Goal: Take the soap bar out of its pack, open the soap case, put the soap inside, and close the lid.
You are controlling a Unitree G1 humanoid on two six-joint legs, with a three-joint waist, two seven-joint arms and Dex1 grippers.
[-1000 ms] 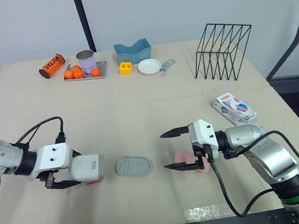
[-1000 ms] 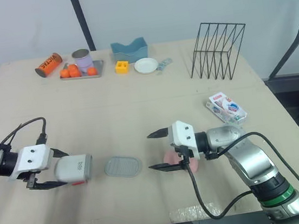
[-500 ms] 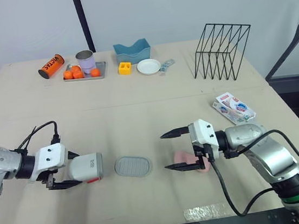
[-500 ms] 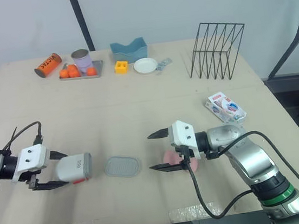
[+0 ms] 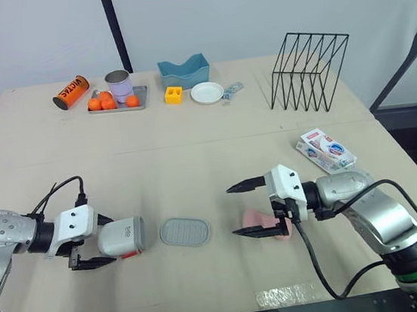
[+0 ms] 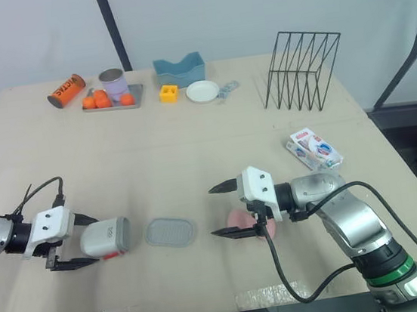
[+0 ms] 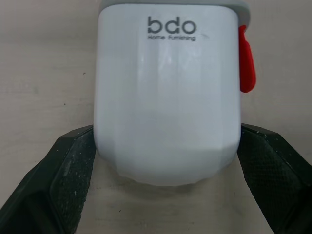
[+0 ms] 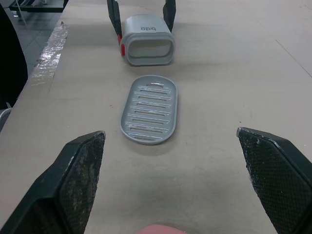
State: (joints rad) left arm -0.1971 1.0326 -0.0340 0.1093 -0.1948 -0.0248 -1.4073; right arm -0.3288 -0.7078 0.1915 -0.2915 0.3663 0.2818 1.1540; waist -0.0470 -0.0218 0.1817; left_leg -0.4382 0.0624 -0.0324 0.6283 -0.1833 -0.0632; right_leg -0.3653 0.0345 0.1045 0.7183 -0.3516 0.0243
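The white soap case [image 5: 121,237] lies on its side at the table's front left, its open mouth [image 8: 147,52] facing right. My left gripper [image 5: 109,239] is shut on the case's closed end, with a finger [image 7: 73,165] pressed against each side. A grey oval drain plate [image 5: 186,232] lies flat just right of the case. The pink soap bar [image 5: 265,218] rests on the table between the fingers of my right gripper [image 5: 231,212], close to its palm. That gripper is open wide and points left toward the plate. The emptied soap pack [image 5: 328,149] lies at the right.
A black wire rack [image 5: 309,69] stands at the back right. Along the far edge are a blue holder [image 5: 184,71], a white dish [image 5: 208,92], a yellow block [image 5: 175,94], a tray of oranges with a cup [image 5: 118,98] and an orange can [image 5: 71,91].
My left forearm has swung a little nearer the front edge, with the case staying almost in place. The right gripper, the soap and the plate have not visibly moved.
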